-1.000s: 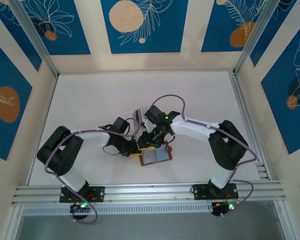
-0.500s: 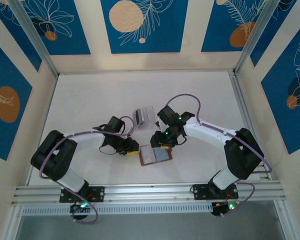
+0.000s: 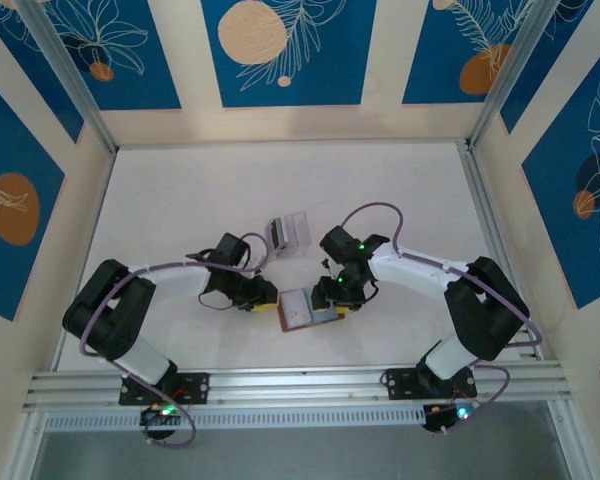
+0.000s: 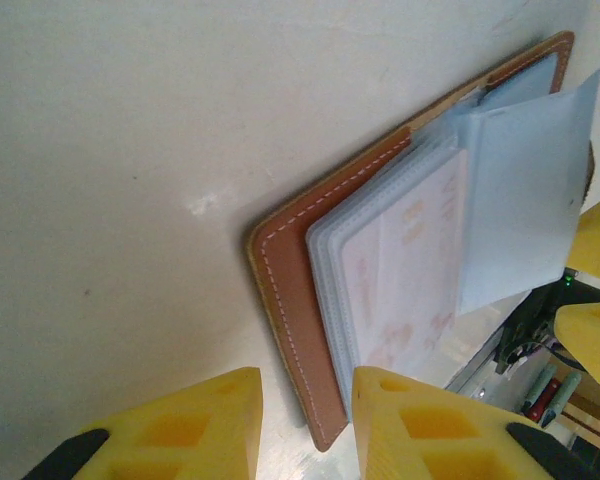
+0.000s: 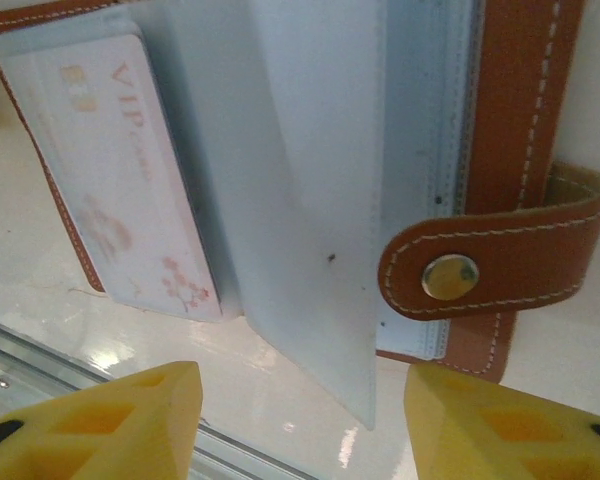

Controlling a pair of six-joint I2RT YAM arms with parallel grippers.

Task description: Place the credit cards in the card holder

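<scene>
Step, as I judge it: card insertion. One credit card (image 5: 120, 170) marked VIP sits inside a bluish sleeve of the card holder (image 3: 308, 310). The holder lies open and flat on the desk (image 3: 180, 200) between the two arms, near the front edge.

Next move, a guess: go for another card. That calls for lifting the right arm straight up off the holder so it does not drag the loose sleeve page (image 5: 300, 200). The left side would pin the brown cover so the holder does not slide or flip shut.

Left jaws: at the holder's left edge. The yellow fingertips (image 4: 215, 425) are only a little apart, with a gap showing between them. The corner of the brown cover (image 4: 285, 300) sits in that gap with bare desk beside it. They are not clamped on it, and I can't tell if either pad touches the leather.

Clear slotted stand (image 3: 288, 232): behind the holder and apart from it. Too small to tell if any cards are left in it.

Right jaws: low over the holder's right half. The yellow fingertips (image 5: 110, 420) are spread wide, with nothing pinched between them. The loose sleeve page stands up in the space between them, and the snap tab (image 5: 480, 270) is folded over the right edge.
</scene>
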